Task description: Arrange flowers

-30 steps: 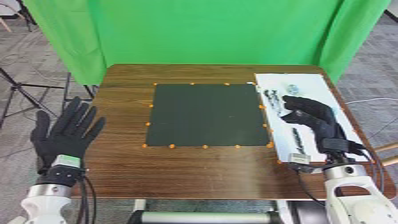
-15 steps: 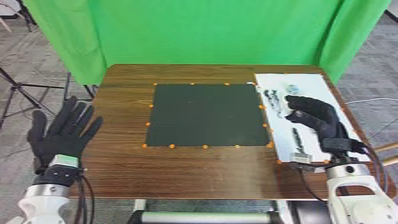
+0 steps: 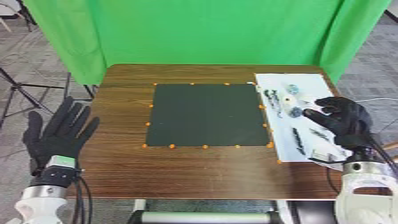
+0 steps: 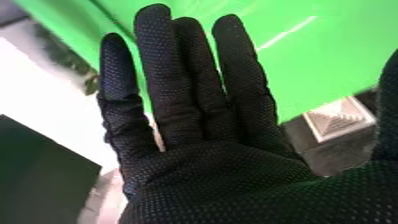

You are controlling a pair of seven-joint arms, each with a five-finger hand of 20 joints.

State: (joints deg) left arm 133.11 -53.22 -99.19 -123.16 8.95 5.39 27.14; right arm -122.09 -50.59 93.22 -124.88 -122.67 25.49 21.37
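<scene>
In the head view my right hand (image 3: 345,117) is over the right edge of the white sheet (image 3: 282,145), its fingers loosely bent with nothing held. On that sheet lie dark sprig-like pieces (image 3: 298,141) and small pale and bluish flower-like pieces (image 3: 295,112), beside the fingertips. In the right wrist view my right hand (image 4: 204,170) has its fingers extended and apart. My left hand (image 3: 60,134) stands with straight fingers at the table's left side, away from the pieces.
A dark green square mat (image 3: 206,115) with orange dots around its border lies mid-table. The brown wooden table (image 3: 204,177) extends in front of it, and a green curtain (image 3: 213,32) hangs behind.
My right hand has moved right, toward the table's edge, uncovering more of the flower-like pieces on the white sheet. My left hand has shifted slightly to the left.
</scene>
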